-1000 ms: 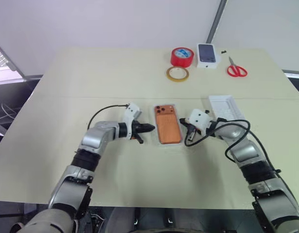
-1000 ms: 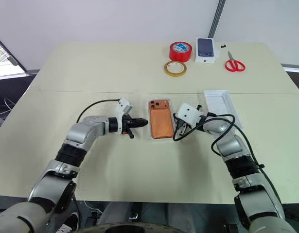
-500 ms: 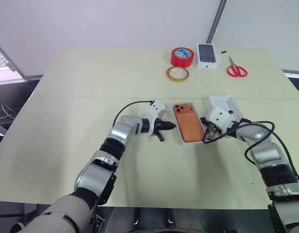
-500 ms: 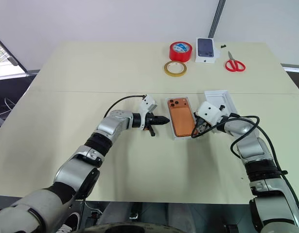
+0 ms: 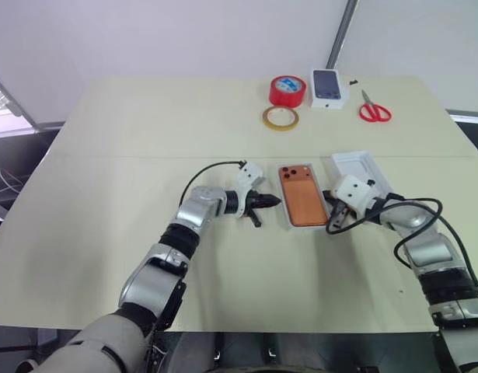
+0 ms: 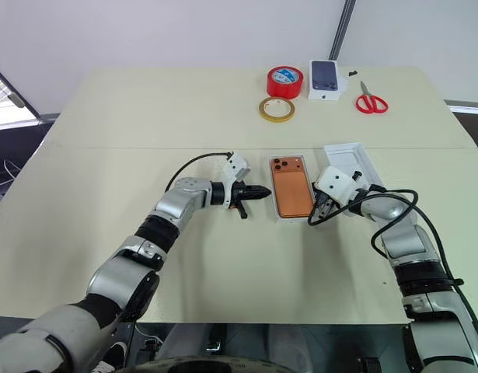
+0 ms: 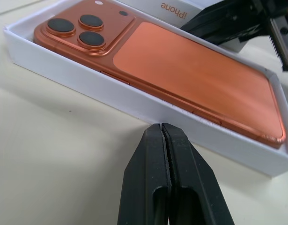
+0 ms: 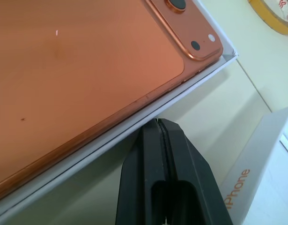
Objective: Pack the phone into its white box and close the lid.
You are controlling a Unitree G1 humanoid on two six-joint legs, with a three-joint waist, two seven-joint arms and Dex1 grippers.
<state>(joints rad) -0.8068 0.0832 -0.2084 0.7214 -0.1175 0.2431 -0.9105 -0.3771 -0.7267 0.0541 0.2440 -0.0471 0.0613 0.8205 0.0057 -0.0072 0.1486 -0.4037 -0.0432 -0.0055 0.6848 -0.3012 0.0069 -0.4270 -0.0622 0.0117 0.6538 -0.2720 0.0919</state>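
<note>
The orange phone [image 5: 303,196] lies camera side up inside the shallow white box [image 7: 87,75] at the table's middle. My left gripper [image 5: 276,201] is shut and empty, and its fingertips [image 7: 161,129] sit right at the box's left long wall. On the other side, my right gripper [image 5: 332,224] is also shut on nothing, with its fingertips [image 8: 158,123] against the box's right wall near its middle. The lid [image 5: 357,169] rests hollow side up just right of the box, close behind the right gripper.
At the back of the table are a red tape roll [image 5: 288,91], a yellow tape ring [image 5: 280,118], a small white box with a dark phone picture [image 5: 328,84] and red scissors [image 5: 375,111]. Cables loop off both wrists.
The box with the phone has slid right toward the lid, with the left gripper following it and the right gripper backing away. Over the last half second both stay nearly still.
</note>
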